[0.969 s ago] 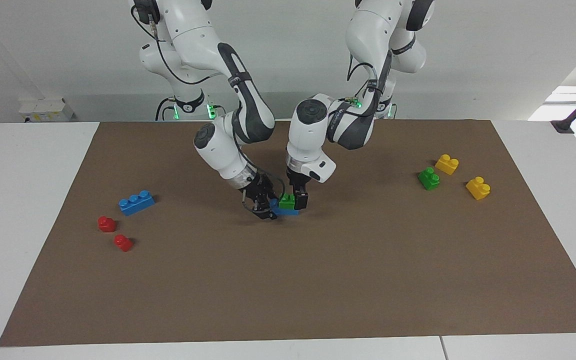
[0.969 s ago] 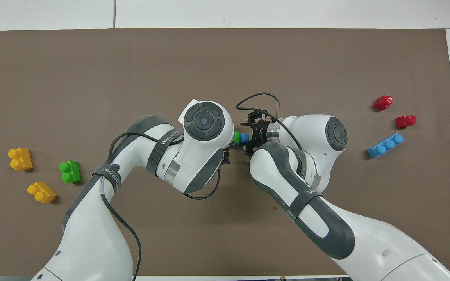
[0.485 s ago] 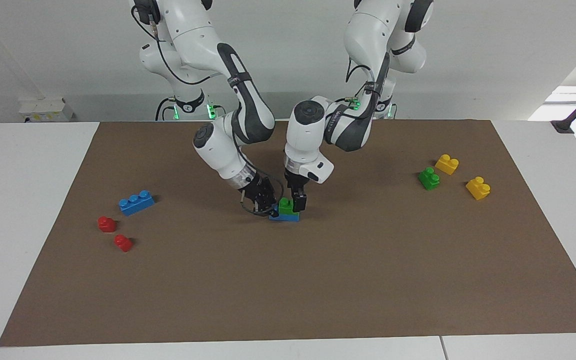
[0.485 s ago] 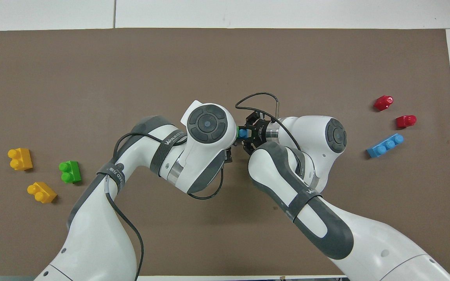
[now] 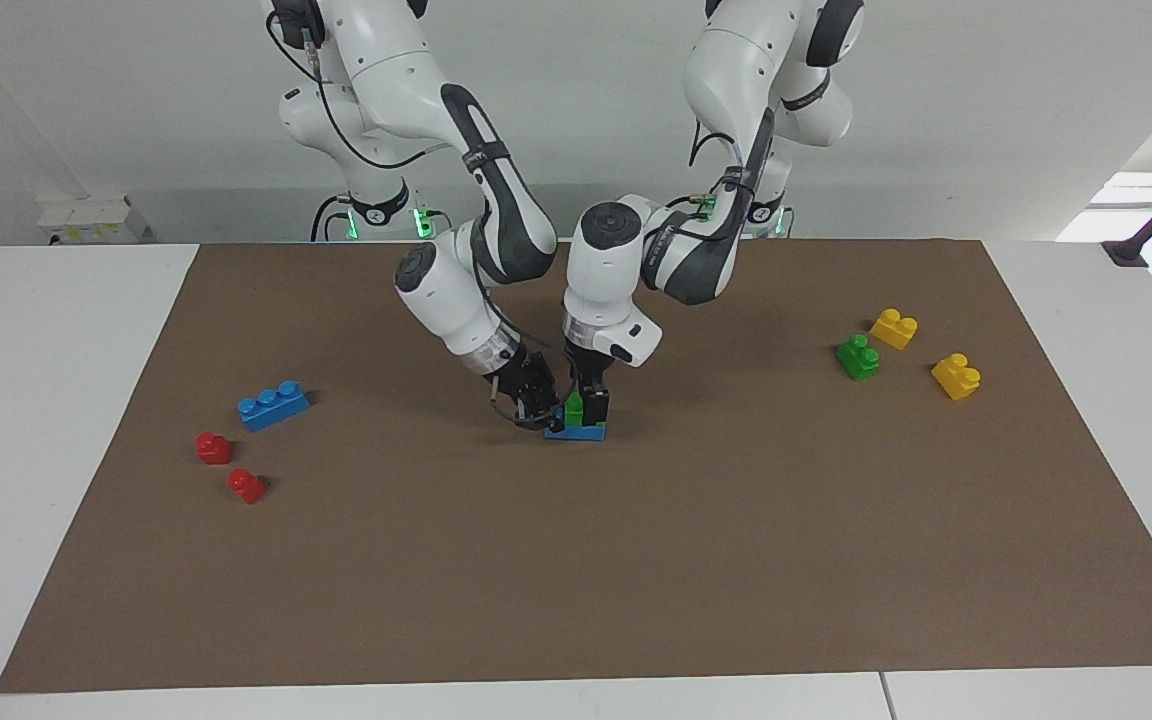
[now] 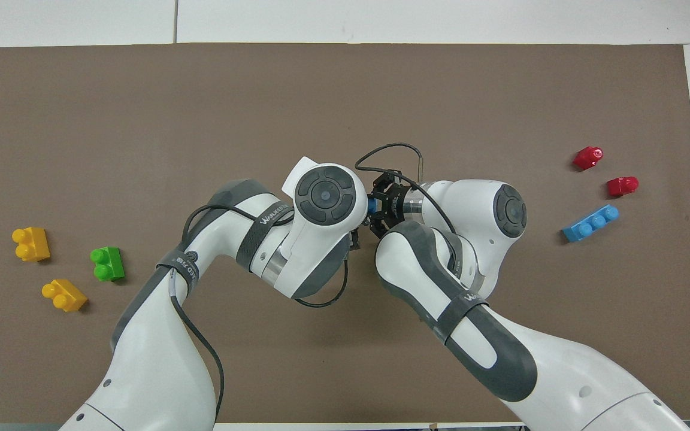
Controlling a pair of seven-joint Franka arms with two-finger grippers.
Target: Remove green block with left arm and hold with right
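Both grippers and the little stack have barely moved in the facing view over the last second, and the right gripper has closed.

Left gripper [image 5: 586,406] stands nearly upright over the stack, jaws wide, one black finger showing at the three o'clock side of the green block [image 5: 573,409]. Whether the other finger has reached the nine o'clock side cannot be told. The block sits studs-up on a blue brick [image 5: 576,433] near the middle of the brown mat [image 5: 636,560].

That brick's long axis runs nine to three. The right gripper [image 5: 536,412] slants in from ten o'clock and looks pinched on its nine o'clock end, pinning the base. So the left arm is the nearer to the block, and the likely pull is straight up, where nothing crowds it; only the two wrists stand close together.

Outward, the mat lies bare around the stack. A twin green brick [image 5: 857,357] and yellow bricks [image 5: 893,328] sit well apart at three o'clock.
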